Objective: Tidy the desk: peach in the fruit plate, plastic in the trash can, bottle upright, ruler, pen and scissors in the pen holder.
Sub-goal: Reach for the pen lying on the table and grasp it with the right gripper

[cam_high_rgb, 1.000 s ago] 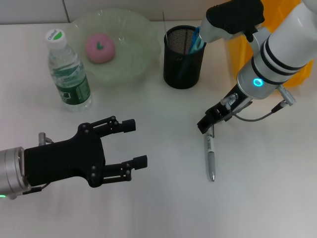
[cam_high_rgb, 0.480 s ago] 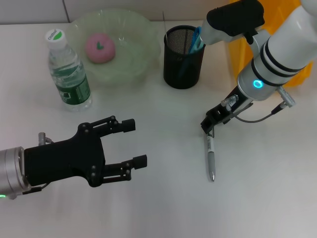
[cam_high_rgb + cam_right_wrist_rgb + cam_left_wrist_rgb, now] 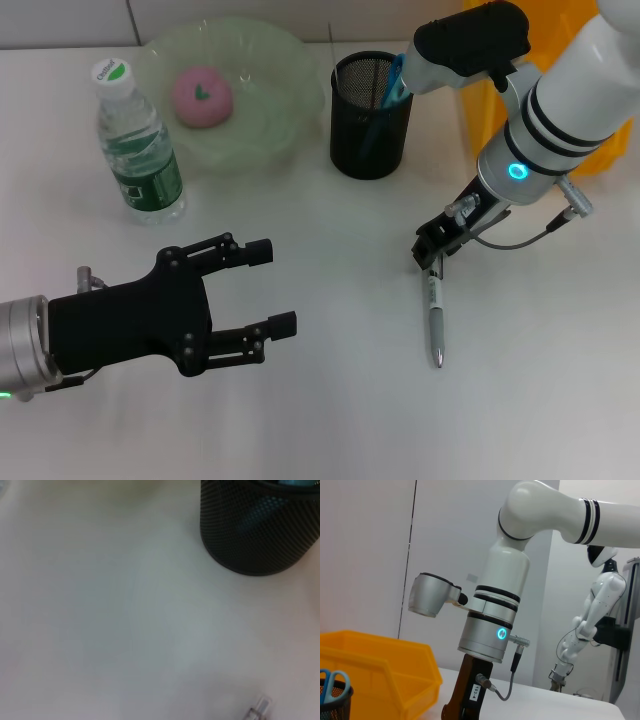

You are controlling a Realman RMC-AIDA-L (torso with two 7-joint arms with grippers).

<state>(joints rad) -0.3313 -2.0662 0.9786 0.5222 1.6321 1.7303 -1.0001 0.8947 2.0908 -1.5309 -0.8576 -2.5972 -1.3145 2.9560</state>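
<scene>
Starting at my left side, the left gripper [image 3: 275, 287] hovers over bare desk with its fingers spread wide and nothing between them; it looks parked, well apart from the work. Beyond it the bottle [image 3: 139, 144] stands upright just beside the fruit plate [image 3: 285, 115], and the peach [image 3: 202, 97] sits in that plate, so I judge those two items done and would hate to see a careless sweep of the left arm knock the bottle over. Further along, the pen holder [image 3: 371, 120] already has blue-handled scissors [image 3: 395, 80] poking out of it. On my right side, the right gripper [image 3: 432, 252] is down at the upper end of the pen [image 3: 435, 318], which lies flat on the desk pointing away from the holder; I cannot tell whether its fingers are closed on the pen or merely touching it. That is my main worry: a pinch so near the pen's end could let it swing, slip out on the lift, or roll off across the desk. If it does come up dangling, it may strike the holder's rim or snag on the scissors instead of dropping in, and a hard bump could tip the holder.
</scene>
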